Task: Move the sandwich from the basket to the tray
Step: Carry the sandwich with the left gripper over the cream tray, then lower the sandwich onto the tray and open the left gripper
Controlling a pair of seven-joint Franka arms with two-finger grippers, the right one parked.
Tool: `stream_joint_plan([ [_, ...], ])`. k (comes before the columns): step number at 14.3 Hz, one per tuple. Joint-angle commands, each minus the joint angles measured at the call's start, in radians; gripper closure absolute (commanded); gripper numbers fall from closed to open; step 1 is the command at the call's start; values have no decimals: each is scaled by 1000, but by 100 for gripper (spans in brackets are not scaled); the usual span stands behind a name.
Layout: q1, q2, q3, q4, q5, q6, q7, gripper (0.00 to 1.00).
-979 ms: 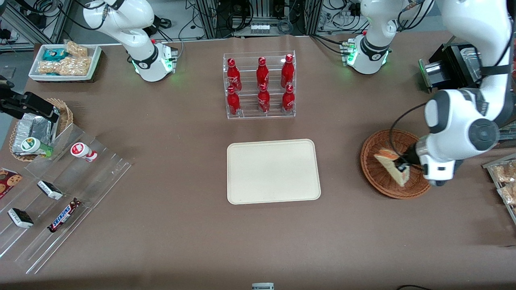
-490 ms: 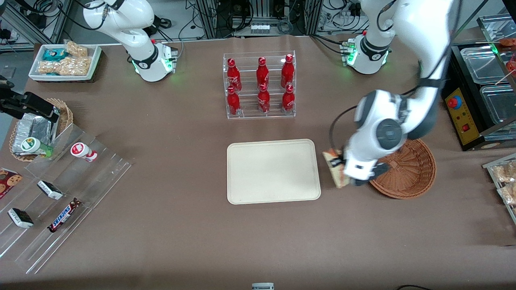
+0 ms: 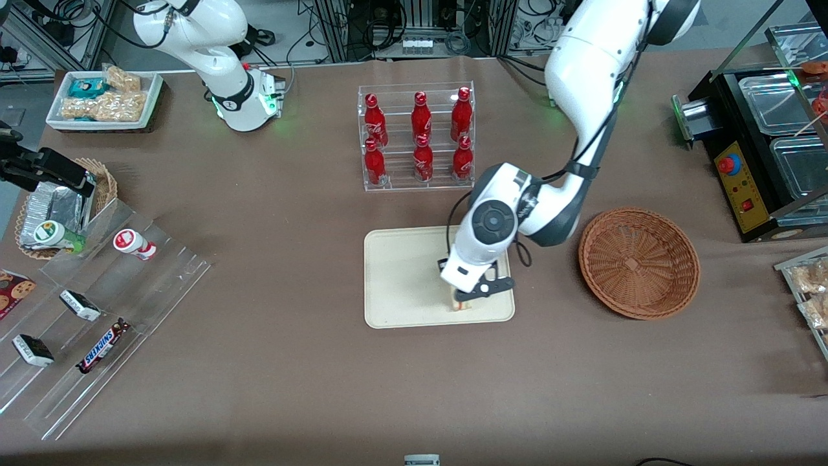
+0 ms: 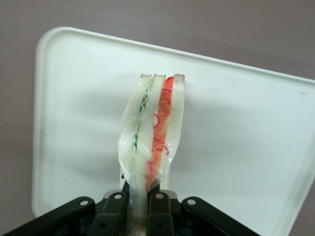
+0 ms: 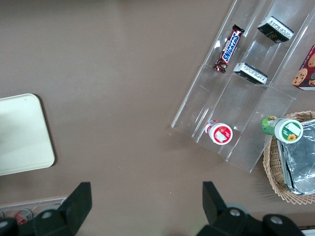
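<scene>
Left gripper (image 3: 460, 299) over the cream tray (image 3: 401, 285), at the tray's end nearest the wicker basket (image 3: 638, 262) and close to the rim nearest the front camera. Fingers (image 4: 114, 209) pinched tight on the wrapped sandwich (image 4: 153, 129), clamped on one end of the wedge with barely any gap between them. Held on edge above the tray, red and green filling stripes facing the wrist camera, clear wrap bunched up near the fingertips. Can't tell from either view whether touching the tray surface or just hanging above it. Mostly hidden under the arm from the front, only a sliver (image 3: 457, 304) poking out. Basket sitting beside the tray toward the working arm's end of the table. Rack of red Coke bottles (image 3: 417, 137) farther from the front camera than the tray.
</scene>
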Motion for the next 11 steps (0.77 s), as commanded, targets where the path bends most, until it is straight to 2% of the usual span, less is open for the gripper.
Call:
stream_joint_plan([
  [1, -52, 13, 19, 32, -11, 4, -11, 95],
  [5, -81, 39, 19, 26, -3, 90, -31, 94],
  [9, -93, 59, 19, 23, -11, 90, -35, 89],
  [10, -93, 60, 18, 21, -14, 89, -40, 83],
  [11, -92, 60, 18, 23, -15, 89, -67, 53],
])
